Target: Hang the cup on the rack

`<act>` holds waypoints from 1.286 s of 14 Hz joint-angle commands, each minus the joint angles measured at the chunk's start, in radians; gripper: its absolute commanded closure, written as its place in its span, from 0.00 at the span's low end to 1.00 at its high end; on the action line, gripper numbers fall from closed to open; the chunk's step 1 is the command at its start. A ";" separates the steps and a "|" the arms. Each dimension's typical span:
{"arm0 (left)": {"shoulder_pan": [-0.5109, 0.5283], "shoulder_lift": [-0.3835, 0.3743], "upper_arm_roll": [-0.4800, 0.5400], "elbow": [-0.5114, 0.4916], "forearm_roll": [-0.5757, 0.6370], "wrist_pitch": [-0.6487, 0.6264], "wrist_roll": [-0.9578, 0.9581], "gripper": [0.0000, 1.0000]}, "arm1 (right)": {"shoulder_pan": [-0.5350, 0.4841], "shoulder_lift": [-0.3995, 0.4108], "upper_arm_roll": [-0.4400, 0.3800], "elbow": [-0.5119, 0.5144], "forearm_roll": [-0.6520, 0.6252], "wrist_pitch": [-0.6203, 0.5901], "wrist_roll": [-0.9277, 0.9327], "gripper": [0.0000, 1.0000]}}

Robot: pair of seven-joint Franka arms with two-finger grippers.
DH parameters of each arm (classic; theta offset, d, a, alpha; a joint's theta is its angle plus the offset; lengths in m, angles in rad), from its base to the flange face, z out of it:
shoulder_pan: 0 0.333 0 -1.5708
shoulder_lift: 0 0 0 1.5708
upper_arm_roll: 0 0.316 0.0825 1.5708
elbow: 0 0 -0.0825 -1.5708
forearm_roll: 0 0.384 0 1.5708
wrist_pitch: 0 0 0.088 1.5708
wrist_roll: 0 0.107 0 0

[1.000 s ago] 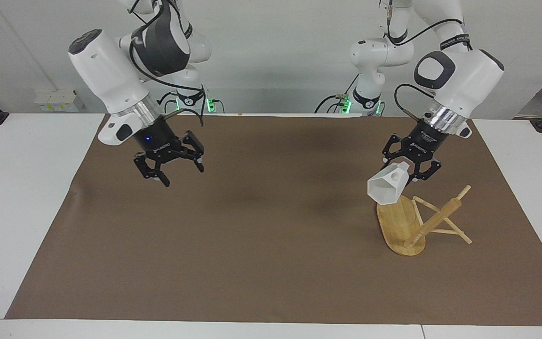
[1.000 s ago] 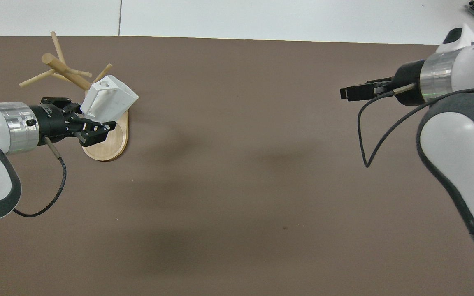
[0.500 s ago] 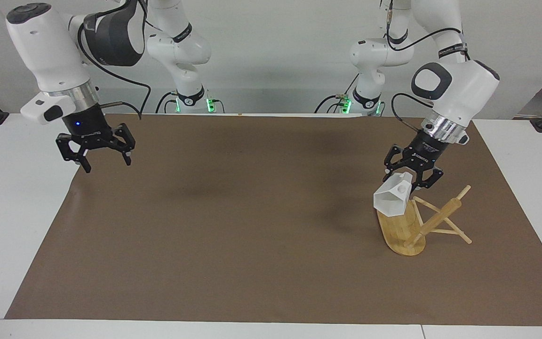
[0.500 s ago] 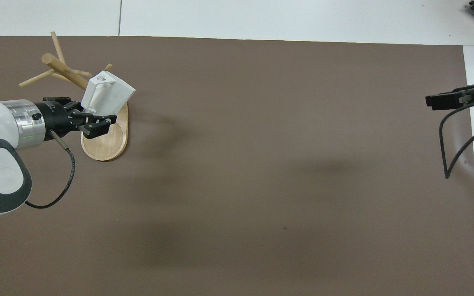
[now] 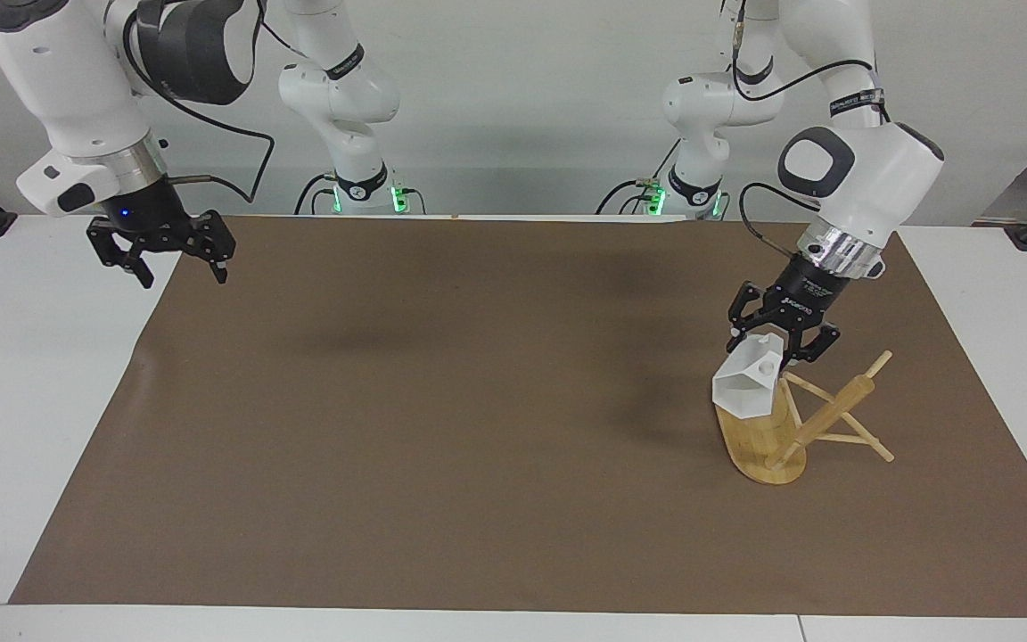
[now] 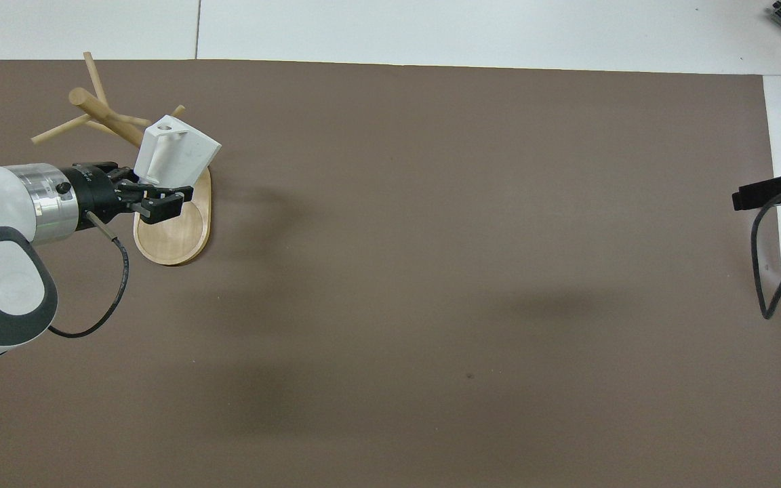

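Facing view, items read from nine o'clock to three o'clock.

Right end effector (image 5: 176,270): empty, fingers spread wide. It has swung up and outward over the last second, from above the brown mat (image 5: 442,419) to the ten o'clock corner, and now hangs over the mat's edge beside the white counter (image 5: 32,401). This arm is waiting, clear of the work.

Cup (image 5: 748,385): white, faceted, tilted, gripped by its body and held above the rack's oval base. It has sunk slightly and drifted toward the pegs during the same second.

Left end effector (image 5: 779,349): clamped on the cup, coming in from the two o'clock side. It has lowered a little and turned steeper.

Rack (image 5: 772,437): bamboo, at four o'clock on the mat, toward the left arm's end of the counter; post and pegs lean toward three o'clock. Unmoved.

Overhead view, cross-check: cup (image 6: 175,154) covers the farther part of the rack (image 6: 173,237) base, its pierced handle just beside the post.

Status, as a judgement: the cup is not yet hung. The approach is closing, and the handle hole wants lining up with a peg.
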 commanded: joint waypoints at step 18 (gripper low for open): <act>-0.020 0.027 -0.004 0.050 -0.002 0.008 -0.243 1.00 | -0.015 -0.024 -0.001 0.017 0.008 -0.121 0.112 0.00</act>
